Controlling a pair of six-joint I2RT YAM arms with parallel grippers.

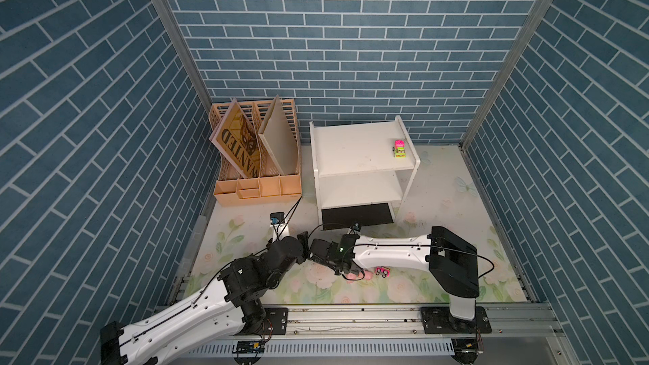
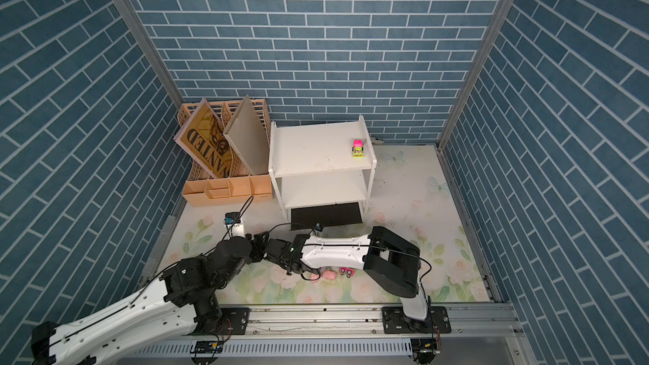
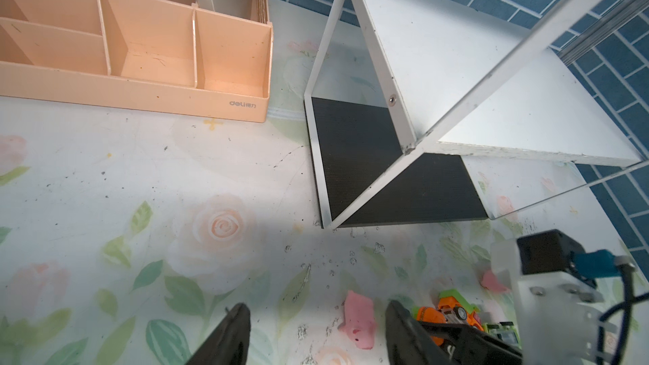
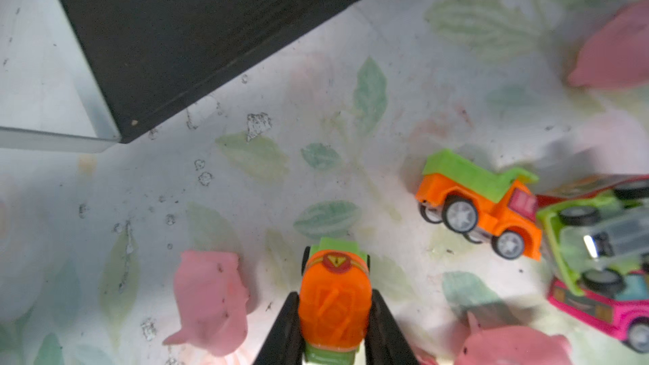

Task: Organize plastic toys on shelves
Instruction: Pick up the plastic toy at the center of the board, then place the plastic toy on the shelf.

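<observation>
Item: orange mixer truck (green chassis, black wheels).
Location: low over or on the floral tabletop, in front of the shelves; whether it is lifted cannot be told.
Right end effector: closed across the mixer truck, with a finger pressed against each flank.
Long axis: the truck's length is laid along the fingers, so it is gripped across its width.
Bearing: the shelves' dark bottom board is seen ahead of the held truck and off to one side. In both top views the unit stands just beyond the arm, toward the back wall.
Left end effector: fingers spread apart, nothing held; a pink pig lies on the tabletop between them.
Nearer arm: both are close to the shelves, but the right is judged better placed, since the toy is already in it.
Already shelved: one green-and-pink truck, on the top board by the side panel.
Loose stock: dump truck, overturned green truck, pink car, further pigs.
</observation>
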